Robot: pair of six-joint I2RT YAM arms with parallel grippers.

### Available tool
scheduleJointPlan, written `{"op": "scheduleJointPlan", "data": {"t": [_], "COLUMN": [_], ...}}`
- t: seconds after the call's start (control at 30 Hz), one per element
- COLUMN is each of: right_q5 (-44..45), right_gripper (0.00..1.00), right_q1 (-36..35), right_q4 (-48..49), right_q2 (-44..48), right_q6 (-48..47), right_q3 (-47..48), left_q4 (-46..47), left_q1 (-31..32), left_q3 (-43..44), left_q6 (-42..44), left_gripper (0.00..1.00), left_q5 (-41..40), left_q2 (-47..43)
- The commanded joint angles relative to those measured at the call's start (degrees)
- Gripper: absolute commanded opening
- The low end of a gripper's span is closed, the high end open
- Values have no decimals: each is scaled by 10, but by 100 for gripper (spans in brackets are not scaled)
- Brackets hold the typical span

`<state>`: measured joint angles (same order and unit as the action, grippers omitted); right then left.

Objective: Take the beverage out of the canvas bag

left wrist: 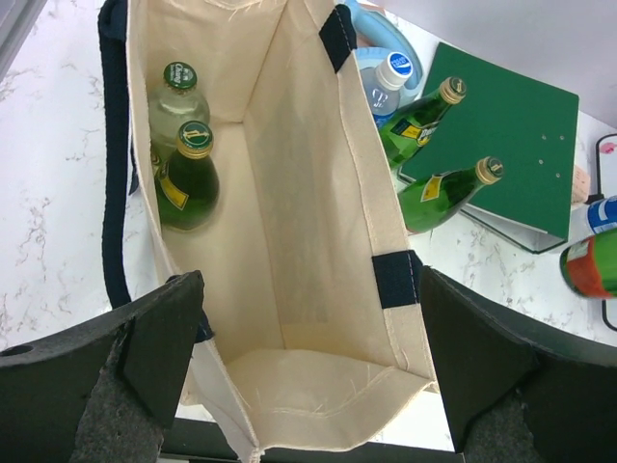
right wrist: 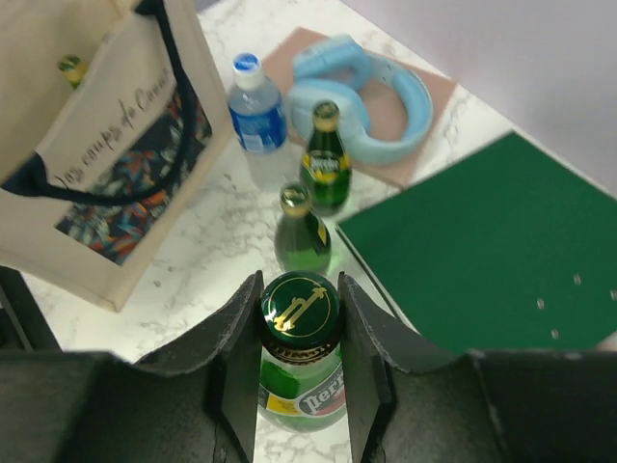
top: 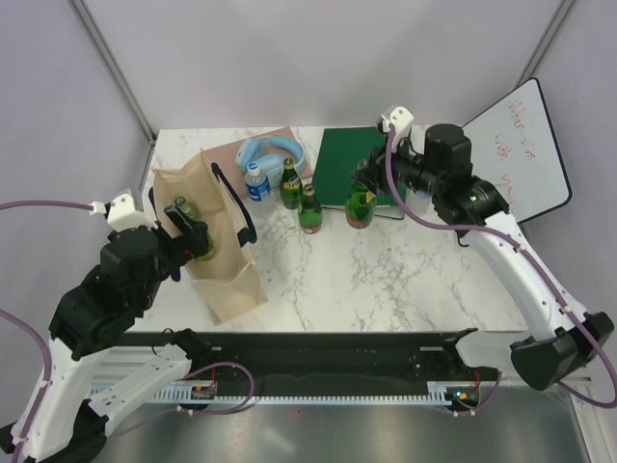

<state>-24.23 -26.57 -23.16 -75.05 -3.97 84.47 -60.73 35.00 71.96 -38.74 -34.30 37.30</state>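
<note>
Beige canvas tote bag (left wrist: 318, 193) holds two glass bottles (left wrist: 188, 178) beneath the spread left end effector (left wrist: 308, 338); right end effector (right wrist: 299, 323) pinches a green glass bottle (right wrist: 301, 391).

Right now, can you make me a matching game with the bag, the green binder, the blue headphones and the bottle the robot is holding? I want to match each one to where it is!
Things:
1. canvas bag
2. green binder
3. blue headphones
4. Perrier bottle

Places:
A. lying flat on the marble table
B. resting on the brown board
C. clamped in the right gripper
D. standing upright with a green bottle and a clear bottle inside

Pairs: 1-D, 2-A, 3-B, 4-C.
</note>
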Motion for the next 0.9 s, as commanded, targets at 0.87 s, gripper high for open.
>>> {"op": "scheduleJointPlan", "data": {"t": [0.87], "right_q5": [7], "right_gripper": [0], "right_q1": [48], "right_q4": [519], "right_q2": [26], "right_q6": [27], "right_q3": [-376], "left_q4": [43], "left_q1": [0], "left_q3": [-11], "left_q6": [23], "left_gripper": [99], "left_q5": [57], "left_q2": [-5]}}
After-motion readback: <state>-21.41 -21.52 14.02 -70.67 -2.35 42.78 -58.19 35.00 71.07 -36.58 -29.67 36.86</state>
